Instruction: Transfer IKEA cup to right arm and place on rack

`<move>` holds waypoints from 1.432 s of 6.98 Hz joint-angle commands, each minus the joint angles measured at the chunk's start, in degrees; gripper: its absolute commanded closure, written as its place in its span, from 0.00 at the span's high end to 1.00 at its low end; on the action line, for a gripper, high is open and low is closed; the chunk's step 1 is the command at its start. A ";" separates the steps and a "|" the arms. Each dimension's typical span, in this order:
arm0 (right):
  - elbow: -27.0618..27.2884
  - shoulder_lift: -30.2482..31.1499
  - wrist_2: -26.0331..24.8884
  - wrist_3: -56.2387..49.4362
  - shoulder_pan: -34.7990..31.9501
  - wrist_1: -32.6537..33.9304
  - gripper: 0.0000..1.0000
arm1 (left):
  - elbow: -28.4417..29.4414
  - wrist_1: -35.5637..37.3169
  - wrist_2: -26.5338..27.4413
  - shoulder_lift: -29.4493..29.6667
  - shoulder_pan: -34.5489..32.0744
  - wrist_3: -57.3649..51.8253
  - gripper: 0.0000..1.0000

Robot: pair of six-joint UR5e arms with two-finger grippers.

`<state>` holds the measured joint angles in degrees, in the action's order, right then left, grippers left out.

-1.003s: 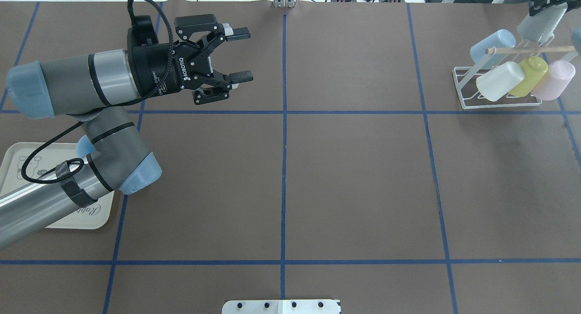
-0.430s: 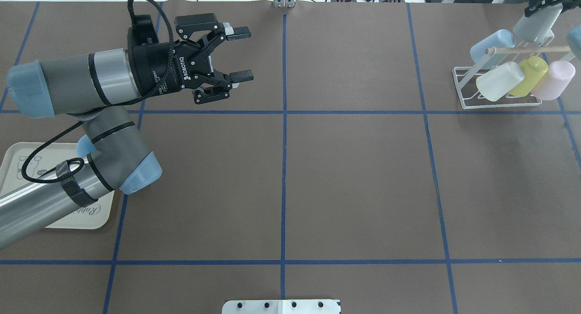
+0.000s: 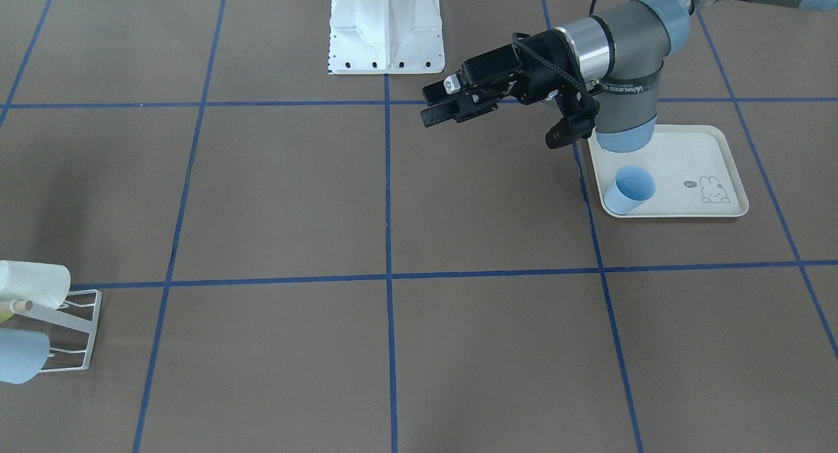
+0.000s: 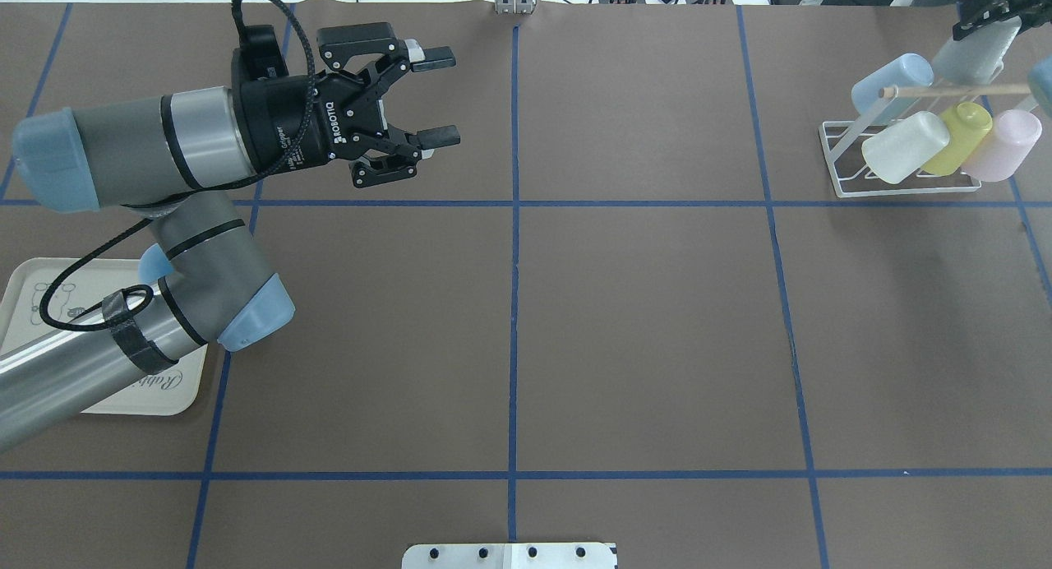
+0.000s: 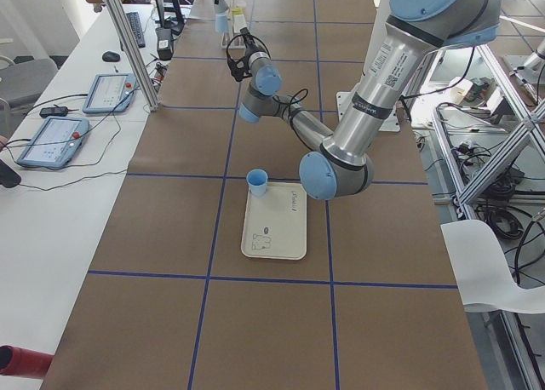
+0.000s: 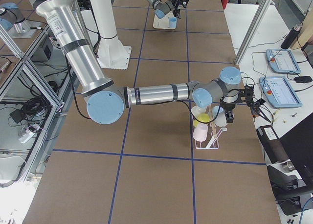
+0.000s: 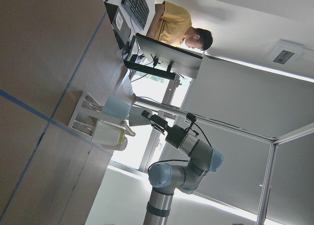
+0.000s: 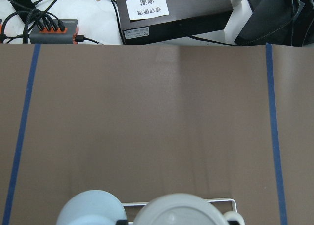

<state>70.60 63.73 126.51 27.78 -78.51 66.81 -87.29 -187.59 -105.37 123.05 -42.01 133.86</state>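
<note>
Right gripper (image 4: 990, 11), far right corner of the brown-papered table (image 4: 641, 322). Its fingers are closed on the upper end of a pale grey-blue plastic cup (image 4: 971, 57), as far as the overhead view shows at the frame edge. The cup sits over the back row of the small white wire-frame rack (image 4: 832, 164), just behind the pale wooden-tipped peg (image 4: 953, 90). Whether it touches a bar cannot be told.

Why held so: a grip at the top end leaves the lower end free to slip over a slanted bar. Judgement: placement under way, release not yet made.

Orientation: long axis tilted, running lower-left to upper-right in the overhead view, roughly parallel to the seated light blue cup (image 4: 892, 82) beside it. The lower end faces the rack; probably the mouth, but the rim is not visible.

Front row: white cup (image 4: 904, 147), yellow cup (image 4: 963, 137), pink cup (image 4: 1003, 145), all at the same slant.

Left gripper (image 4: 440, 96): fingers spread wide, nothing between them. It hovers over the table's left half, well apart from the rack, so the hand-over is judged complete.

A further blue cup (image 3: 630, 190) stands at a corner of the cream rabbit-print tray (image 3: 694, 145).
</note>
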 commanded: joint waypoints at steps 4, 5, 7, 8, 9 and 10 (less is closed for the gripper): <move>-0.64 0.17 -1.96 0.08 1.60 -0.01 0.00 | -0.08 0.29 -0.01 0.09 -0.09 0.00 0.84; -0.64 0.08 -2.06 0.17 2.65 -0.10 0.00 | -0.08 0.29 -0.01 0.09 -0.09 0.00 0.84; -0.55 -0.27 -2.49 0.88 3.45 -0.10 1.00 | -0.08 0.29 -0.01 0.09 -0.35 0.00 0.84; -0.47 -0.53 -2.41 0.35 3.45 -0.10 1.00 | -0.08 0.21 -0.27 0.00 -1.14 0.00 0.84; -0.03 -0.79 -2.32 0.44 3.45 -0.19 1.00 | -0.08 0.21 -0.54 -0.09 -2.28 0.00 0.84; 0.41 -1.84 -2.15 0.70 3.36 -0.19 1.00 | 0.01 0.82 -2.89 -0.44 -4.20 -2.26 0.83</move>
<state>70.53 62.80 124.20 28.30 -75.11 66.65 -87.35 -187.23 -106.37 122.91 -44.30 133.30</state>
